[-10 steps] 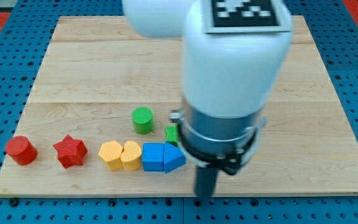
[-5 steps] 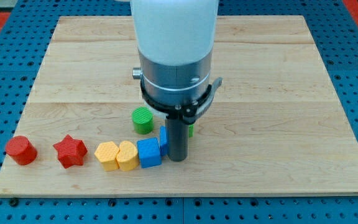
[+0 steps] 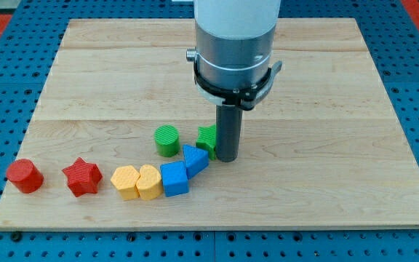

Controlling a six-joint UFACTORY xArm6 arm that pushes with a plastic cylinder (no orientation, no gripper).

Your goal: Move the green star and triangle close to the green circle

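The green circle (image 3: 167, 140) stands near the middle of the board's lower half. A green block (image 3: 206, 137), partly hidden by the rod, sits just to its right; its pointed outline shows a star. My tip (image 3: 228, 158) rests on the board right against that green block's right side. A blue triangle-like block (image 3: 195, 159) lies just below the green block, to the left of my tip. No other green block shows.
A blue cube (image 3: 174, 179), a yellow heart (image 3: 150, 182) and a yellow hexagon (image 3: 126, 182) form a row at the lower left of my tip. A red star (image 3: 82, 177) and a red cylinder (image 3: 25, 176) sit further left near the wooden board's (image 3: 340, 145) bottom edge.
The arm swept from the bottom edge up and to the left, then up and slightly right. The blue triangle block was pushed up and tilted, and the blue cube and yellow blocks shifted slightly left.
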